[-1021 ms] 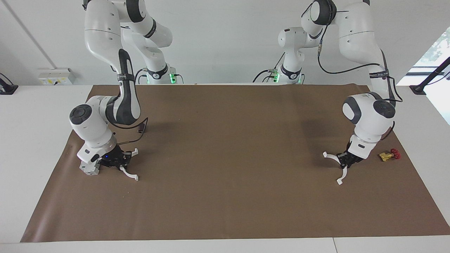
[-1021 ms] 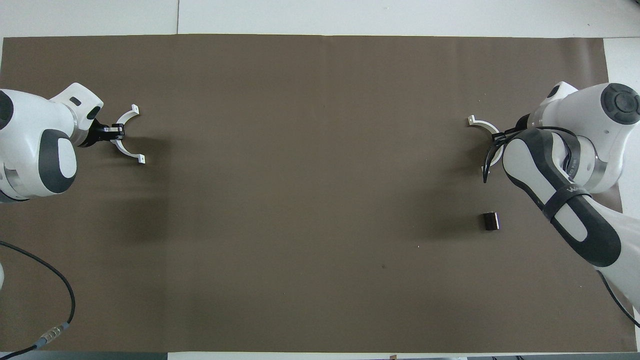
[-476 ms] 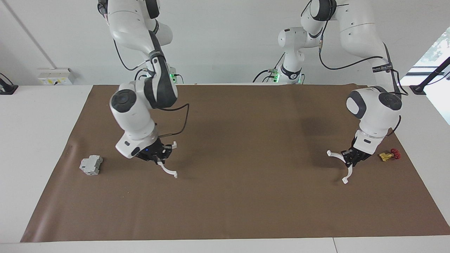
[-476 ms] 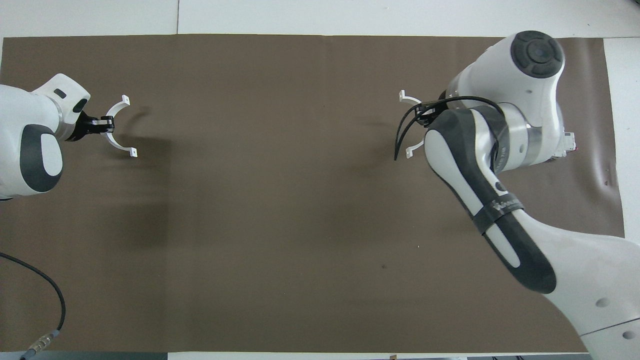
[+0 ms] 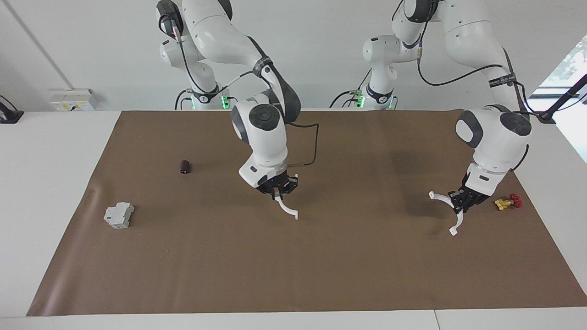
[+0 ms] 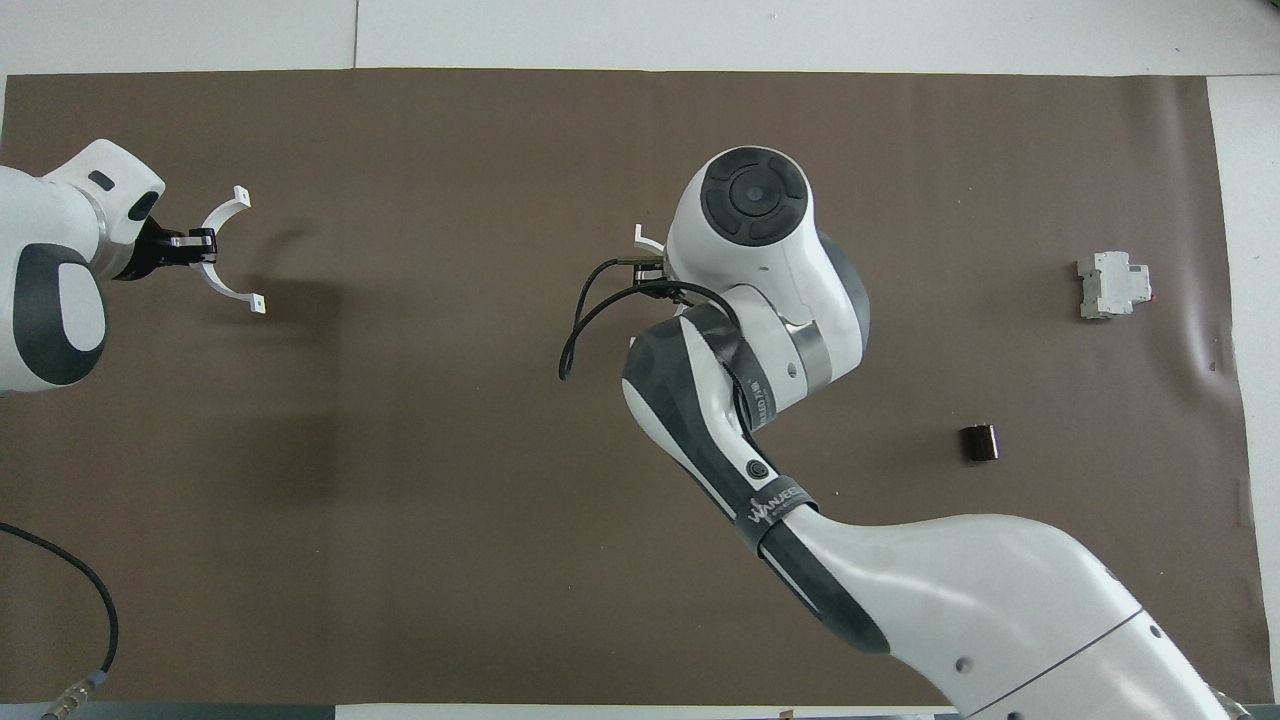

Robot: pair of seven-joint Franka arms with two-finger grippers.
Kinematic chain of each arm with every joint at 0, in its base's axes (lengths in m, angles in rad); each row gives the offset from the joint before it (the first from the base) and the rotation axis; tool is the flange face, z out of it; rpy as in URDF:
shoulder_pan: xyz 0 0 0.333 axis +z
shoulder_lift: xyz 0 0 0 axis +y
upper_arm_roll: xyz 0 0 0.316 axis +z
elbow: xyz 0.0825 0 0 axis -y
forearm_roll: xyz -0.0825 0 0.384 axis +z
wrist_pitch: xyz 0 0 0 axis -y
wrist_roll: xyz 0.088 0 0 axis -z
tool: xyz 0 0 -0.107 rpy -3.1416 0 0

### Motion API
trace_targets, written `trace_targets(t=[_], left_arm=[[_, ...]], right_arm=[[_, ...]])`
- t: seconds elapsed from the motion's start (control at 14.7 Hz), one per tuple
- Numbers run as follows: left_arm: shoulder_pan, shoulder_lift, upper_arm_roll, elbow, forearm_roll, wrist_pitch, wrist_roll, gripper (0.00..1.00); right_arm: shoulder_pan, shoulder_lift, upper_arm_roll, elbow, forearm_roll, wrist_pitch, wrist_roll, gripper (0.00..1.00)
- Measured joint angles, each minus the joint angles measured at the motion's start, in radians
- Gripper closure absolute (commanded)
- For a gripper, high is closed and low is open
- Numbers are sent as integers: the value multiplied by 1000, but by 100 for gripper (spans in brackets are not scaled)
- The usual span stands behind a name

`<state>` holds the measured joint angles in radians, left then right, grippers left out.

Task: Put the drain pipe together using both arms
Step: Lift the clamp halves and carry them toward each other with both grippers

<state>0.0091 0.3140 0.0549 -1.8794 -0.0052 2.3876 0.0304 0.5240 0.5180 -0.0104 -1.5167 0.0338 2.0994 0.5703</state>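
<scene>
left tool [image 5: 464, 202] clamped mid-arc on one white half-ring [image 5: 447, 211], over worktop's left-arm end | right tool [image 5: 277, 190] clamped on other half-ring [image 5: 288, 210], over mid-worktop | likely light, thin, slightly springy; best gripped mid-arc, end tabs free

Possibly "WANJEE" on the right arm's strap [image 6: 775, 505].
</scene>
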Motion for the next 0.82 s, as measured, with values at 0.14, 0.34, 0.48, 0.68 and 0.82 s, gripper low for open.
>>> trace_targets(t=[0.14,0.34,0.48,0.68,0.82], left_arm=[[-1,-1,0,7,0,-10,0,100],[-6,-4,-3,34,0,-45,0,100],[-20,-7,-5,47,0,-58,-1,100],[-67,-9,-7,49,0,-66,-15,100],[-106,-9,-7,49,0,-66,-59,100]], right_arm=[[17,26,-1,12,0,53,13,100],[30,49,-1,11,0,81,13,98],[52,73,0,10,-14,87,13,97],[71,97,-1,1,-33,96,13,90],[72,99,-1,-20,-41,128,13,89]])
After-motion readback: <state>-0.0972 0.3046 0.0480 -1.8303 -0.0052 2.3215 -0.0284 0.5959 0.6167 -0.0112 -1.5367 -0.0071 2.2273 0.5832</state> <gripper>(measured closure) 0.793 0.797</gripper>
